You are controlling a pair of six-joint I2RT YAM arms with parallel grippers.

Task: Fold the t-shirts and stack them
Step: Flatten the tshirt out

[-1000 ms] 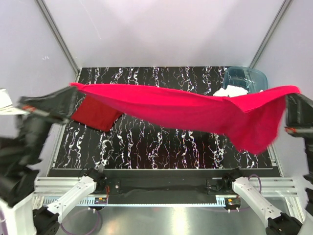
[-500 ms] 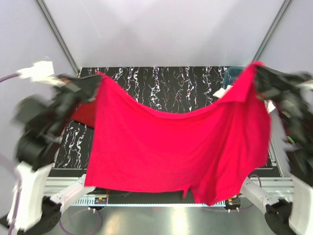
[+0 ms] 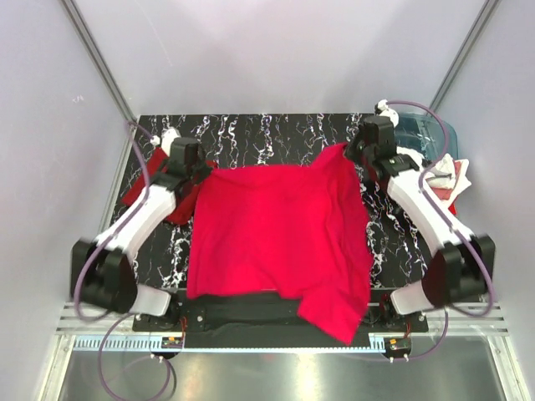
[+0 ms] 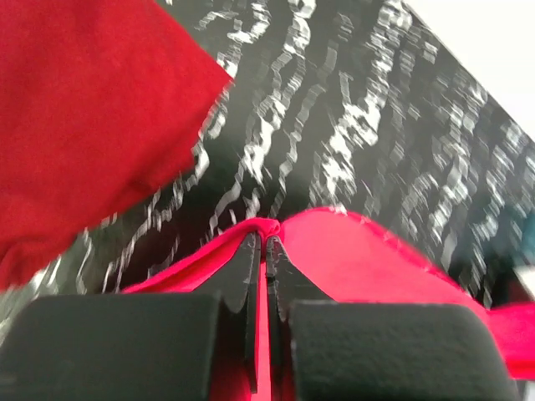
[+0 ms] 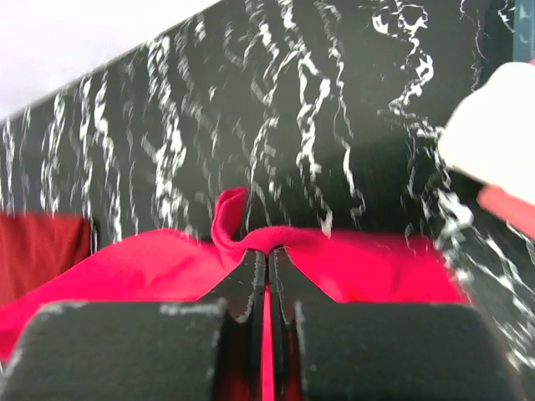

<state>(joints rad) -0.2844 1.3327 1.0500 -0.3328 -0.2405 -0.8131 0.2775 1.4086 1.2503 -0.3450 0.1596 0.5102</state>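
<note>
- Crimson shirt [image 3: 276,238]: bright, plain. Held up by its far edge over the middle of the table [image 3: 251,129]. My left pincer [image 4: 261,244] and right pincer [image 5: 267,256] are each clamped on a far corner, the cloth puckered there. Near-right part rumpled, drooping over the near edge.
- Dark red shirt [image 4: 84,117]: folded flat, far left, just beside the crimson one.
- White shirt [image 3: 456,171] and a red shirt [image 3: 443,198]: bunched together, far right.

left arm [image 3: 142,213] outstretched, right arm [image 3: 415,198] outstretched, jaws closed
</note>
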